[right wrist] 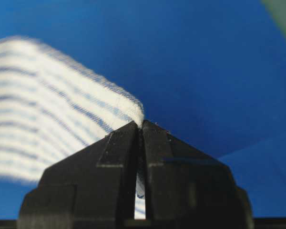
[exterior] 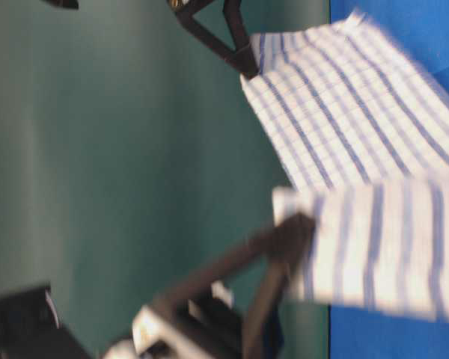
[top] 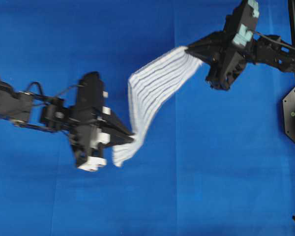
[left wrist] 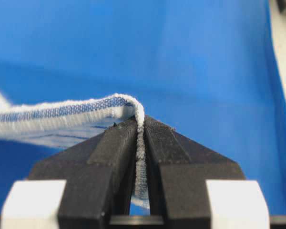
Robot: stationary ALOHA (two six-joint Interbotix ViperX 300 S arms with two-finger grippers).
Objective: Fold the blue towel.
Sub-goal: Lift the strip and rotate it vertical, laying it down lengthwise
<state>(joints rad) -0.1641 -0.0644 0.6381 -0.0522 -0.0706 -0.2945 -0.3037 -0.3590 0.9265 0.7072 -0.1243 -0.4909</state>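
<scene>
Two black tools each pinch a corner of the blue towel, holding it up between them above the bench. The left tool (top: 128, 139) has its jaws pressed together on the cloth; in the left wrist view a thin white hem runs down the narrow slit between the two black fingers (left wrist: 114, 152) and curls over their tips. The right tool (top: 192, 49) is likewise clamped on another corner, with a sliver of fabric showing in the gap between its jaws in the right wrist view. The blue towel (top: 155, 88), white with thin blue stripes, stretches in a sagging, twisted band from the upper right down to the lower left of the overhead view. Under it lies the bench (top: 211, 172), covered in plain bright blue. The table-level view is blurred.
</scene>
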